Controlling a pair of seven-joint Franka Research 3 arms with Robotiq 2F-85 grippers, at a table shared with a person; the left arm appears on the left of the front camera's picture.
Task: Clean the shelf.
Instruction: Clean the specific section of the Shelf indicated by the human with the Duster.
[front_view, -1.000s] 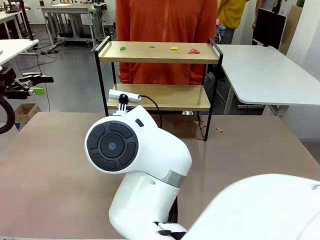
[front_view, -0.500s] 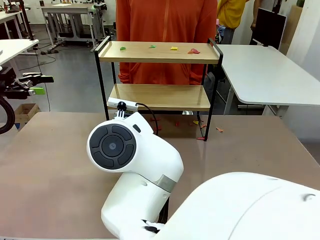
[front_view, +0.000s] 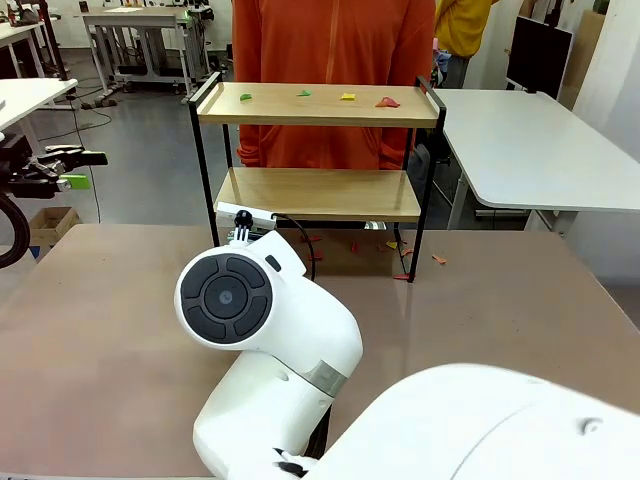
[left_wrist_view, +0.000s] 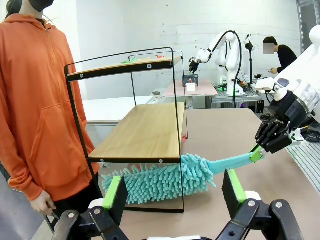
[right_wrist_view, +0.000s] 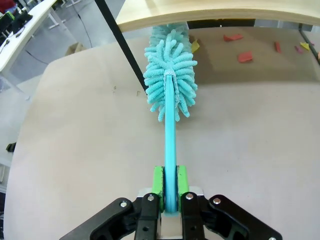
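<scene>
The right tool has its green pads pressed together on the thin handle of a teal microfibre duster, pinching it near the handle's end. From there the handle runs straight out to the fluffy head, which lies low over the brown table and reaches in under the lower board of the shelf. The left wrist view shows the same grip from the side: the right tool holds the handle at a slant and the duster head sits beneath the bottom board, inside the black frame.

The left tool is spread wide with nothing between its pads, facing the shelf end-on from a little way off.

The shelf stands at the table's far edge, directly in front of a person in an orange hoodie. Small coloured scraps, green, yellow and red, lie on its top board. More scraps lie on the table under and just beside the shelf. The right arm's white body takes up the foreground of the front view.
</scene>
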